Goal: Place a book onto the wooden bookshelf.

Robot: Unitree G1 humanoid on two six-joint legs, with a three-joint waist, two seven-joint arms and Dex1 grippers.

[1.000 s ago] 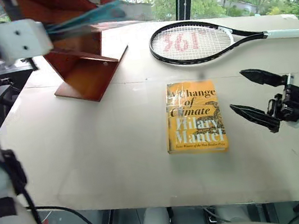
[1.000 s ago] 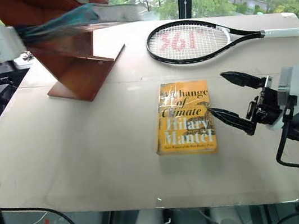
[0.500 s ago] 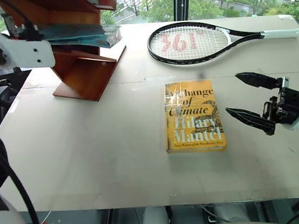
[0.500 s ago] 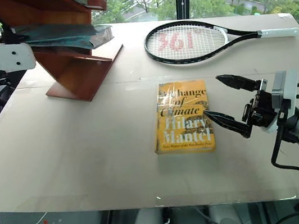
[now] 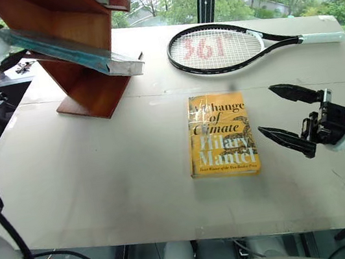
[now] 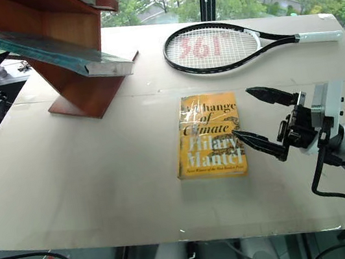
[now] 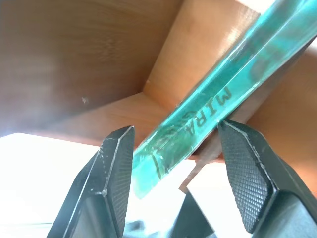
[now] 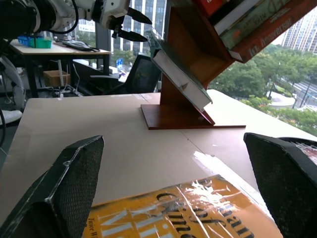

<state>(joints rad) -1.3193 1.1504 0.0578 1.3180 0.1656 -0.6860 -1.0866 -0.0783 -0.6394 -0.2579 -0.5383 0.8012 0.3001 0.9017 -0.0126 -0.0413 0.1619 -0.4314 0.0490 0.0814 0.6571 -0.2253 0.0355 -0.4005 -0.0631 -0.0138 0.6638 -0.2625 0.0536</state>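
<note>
**Teal book parked on the slanted shelf, left tool let go**

Big windows with trees outside, and a wide pale desk (image 5: 102,180) in front of them. The teal-green plastic-wrapped book (image 5: 75,53) lies tilted on a slanted board of the reddish-brown polished wooden bookshelf (image 5: 88,93), its lower corner sticking out past the board's edge. In the left wrist view the left tool (image 7: 176,163) has its jaws spread either side of the book's edge, with gaps on both sides, so I'd call it released, not gripping. The right tool (image 6: 264,121) hangs wide open and empty, just beside the yellow glossy "A Change of Climate" paperback (image 5: 221,135) lying flat mid-desk.

Handling guess: the book looks stiff enough and fairly light, but that glossy wrap on polished wood seems slippery, so it could slide downhill. If it needs a nudge, I'd take it by the upper edge near the left tool.

A black tennis racket with red "361" on the strings (image 5: 219,48) lies further back, well apart from the shelf. Nothing really blocks the way.
</note>
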